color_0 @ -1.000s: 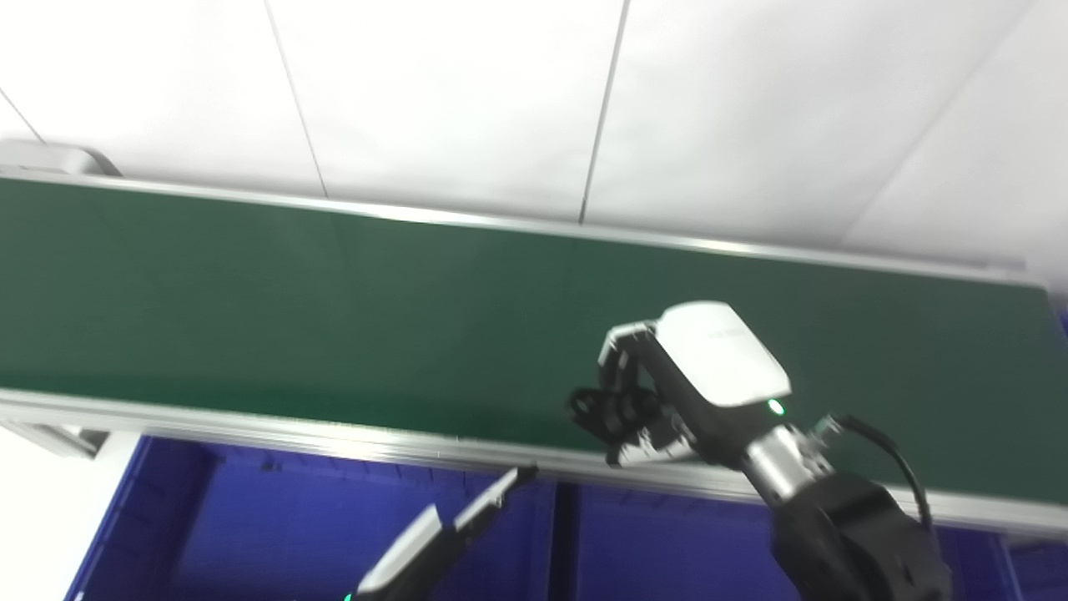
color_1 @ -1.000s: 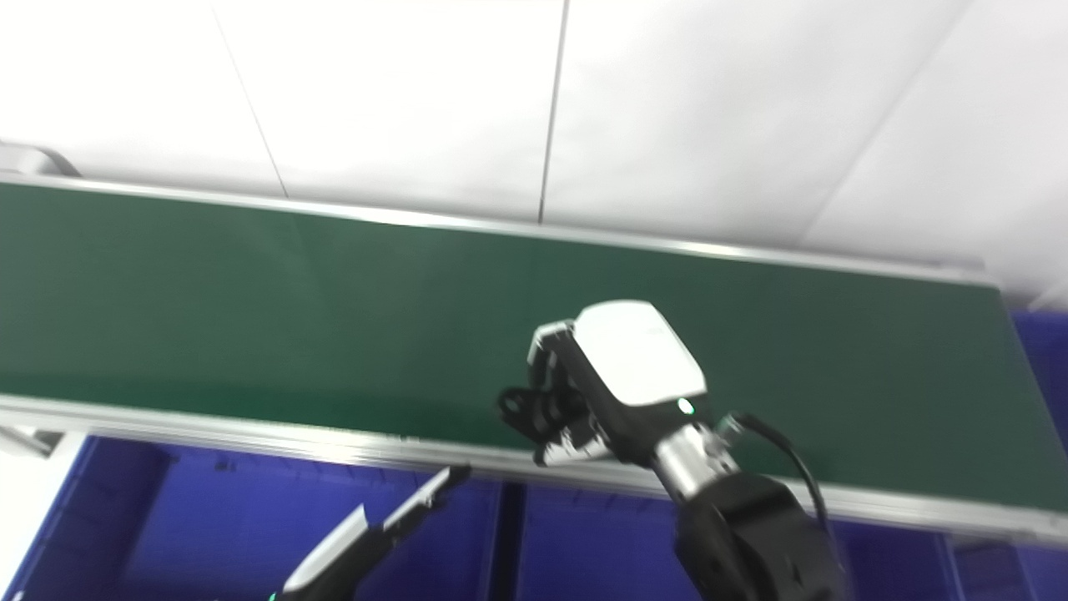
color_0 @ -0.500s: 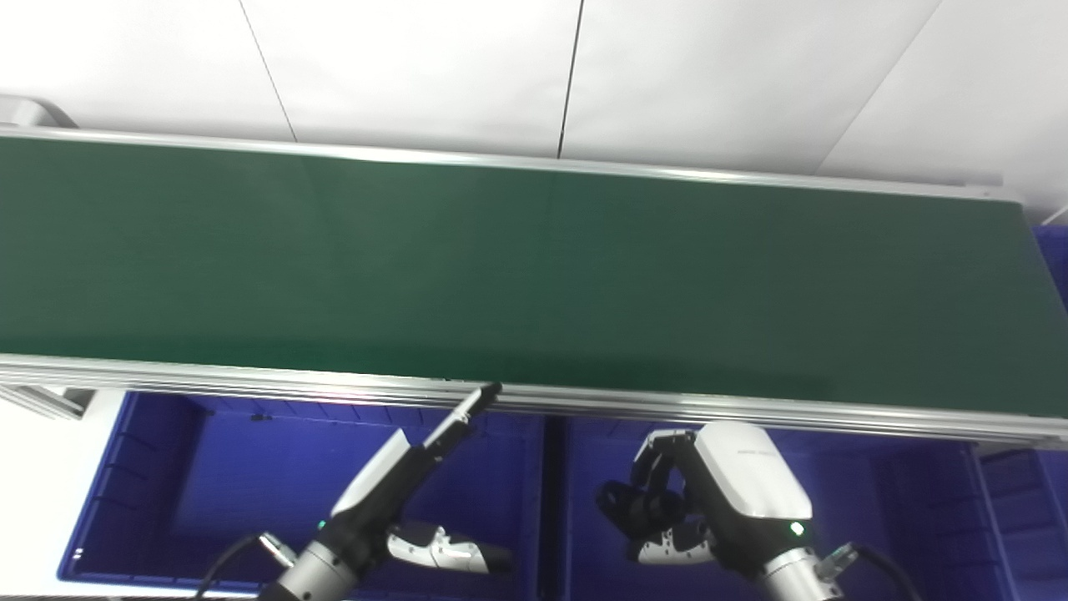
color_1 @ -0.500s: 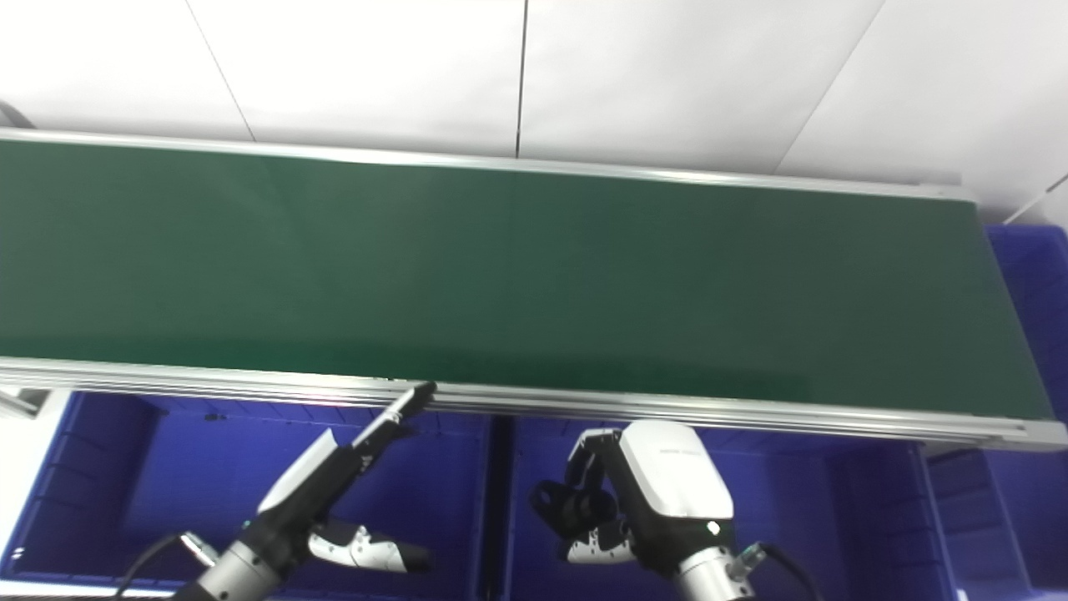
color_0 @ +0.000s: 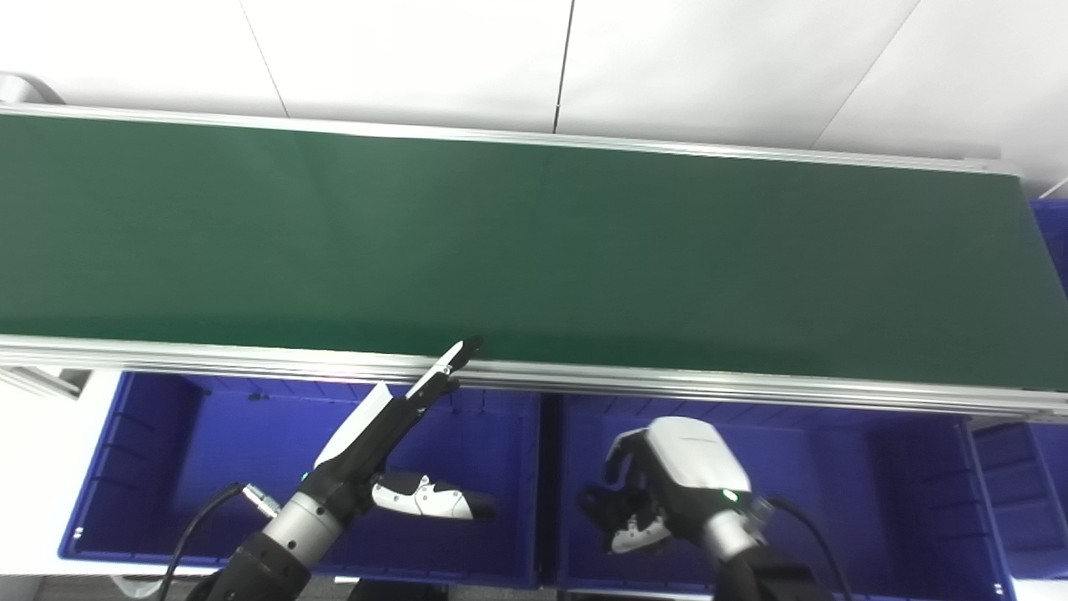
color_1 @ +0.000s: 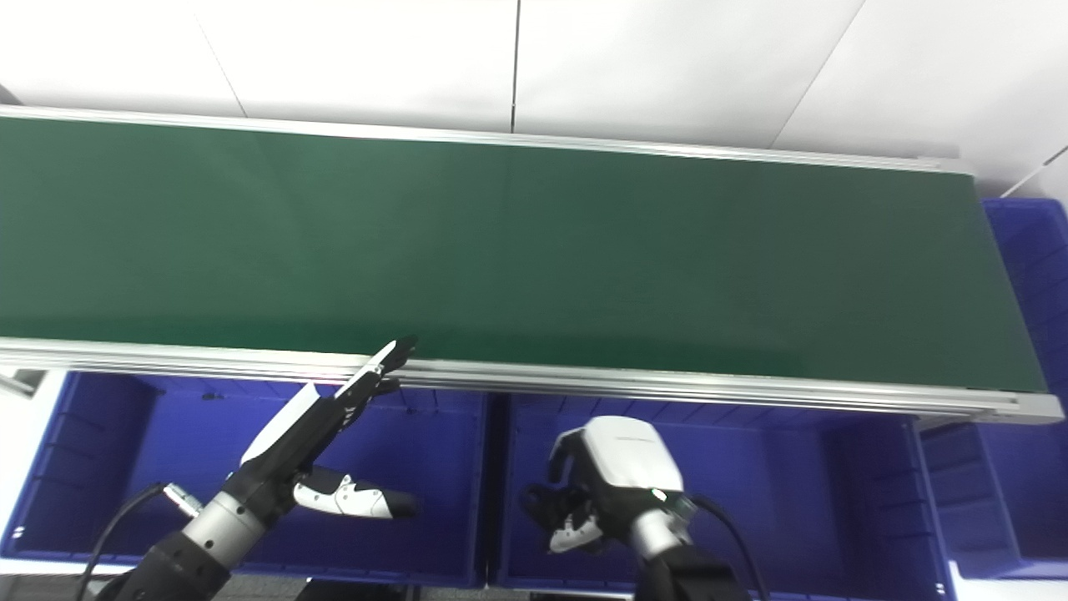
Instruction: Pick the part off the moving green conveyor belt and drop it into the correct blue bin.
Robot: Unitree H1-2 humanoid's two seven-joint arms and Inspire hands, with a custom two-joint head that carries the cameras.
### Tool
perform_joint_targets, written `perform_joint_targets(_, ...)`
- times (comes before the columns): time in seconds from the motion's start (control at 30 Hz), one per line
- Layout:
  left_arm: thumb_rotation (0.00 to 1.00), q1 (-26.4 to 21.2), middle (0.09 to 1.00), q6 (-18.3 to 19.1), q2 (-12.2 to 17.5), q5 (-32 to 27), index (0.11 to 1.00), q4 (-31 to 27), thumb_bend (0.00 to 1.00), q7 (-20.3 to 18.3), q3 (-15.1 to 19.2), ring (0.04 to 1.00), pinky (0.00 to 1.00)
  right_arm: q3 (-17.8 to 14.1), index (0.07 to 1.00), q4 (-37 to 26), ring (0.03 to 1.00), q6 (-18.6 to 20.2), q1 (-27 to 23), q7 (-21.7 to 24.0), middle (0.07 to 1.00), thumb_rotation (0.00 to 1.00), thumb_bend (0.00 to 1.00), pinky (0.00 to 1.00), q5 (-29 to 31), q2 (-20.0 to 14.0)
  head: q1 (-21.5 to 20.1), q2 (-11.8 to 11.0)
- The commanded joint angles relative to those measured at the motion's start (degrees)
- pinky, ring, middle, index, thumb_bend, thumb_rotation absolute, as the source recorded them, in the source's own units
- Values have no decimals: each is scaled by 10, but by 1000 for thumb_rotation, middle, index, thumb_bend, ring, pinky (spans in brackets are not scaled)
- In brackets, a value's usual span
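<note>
The green conveyor belt runs across the view and nothing lies on it. My right hand hangs inside the right blue bin, below the belt's near rail. Its fingers are curled around a small black part, which is mostly hidden by the fingers. My left hand is over the left blue bin. It is open, with straight fingers reaching up to the belt's near rail and the thumb stuck out sideways. It holds nothing.
An aluminium rail edges the belt's near side, just above the bins. A dividing wall separates the two bins. Another blue bin stands past the belt's right end. White wall panels rise behind the belt.
The camera has tilted down, bringing the bins into view. My right hand has come off the belt's near edge and down into the right bin, still curled on the black part. The left hand has barely moved.
</note>
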Motion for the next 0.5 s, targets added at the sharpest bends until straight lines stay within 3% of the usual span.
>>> perform_joint_targets(0.0, 467, 1, 1000, -2, 4, -8, 1000, -21, 803, -2, 1, 1000, 957, 7, 893, -27, 942, 14, -4, 62, 920, 855, 556, 972, -52, 1, 1, 1)
perform_joint_targets(0.07, 469, 1, 1000, 0, 6, -3, 1000, -24, 802, -4, 1, 1000, 951, 11, 896, -37, 969, 11, -8, 111, 933, 919, 562, 989, -85, 5, 2, 3)
perform_joint_targets(0.17, 472, 2, 1000, 5, 7, 3, 1000, -28, 804, -6, 1, 1000, 947, 6, 901, -47, 997, 11, -5, 137, 956, 991, 587, 999, -108, 16, 2, 4)
perform_joint_targets(0.3, 460, 2, 1000, 8, 7, 3, 1000, -29, 800, -7, 0, 1000, 940, -12, 937, -65, 1000, 9, 21, 87, 997, 964, 618, 1000, -93, 29, 3, 4)
perform_joint_targets(0.47, 453, 8, 1000, 4, 7, 9, 1000, -35, 789, -6, 0, 1000, 921, -38, 938, -103, 1000, -5, 79, -29, 994, 897, 631, 1000, -36, 41, 9, 5)
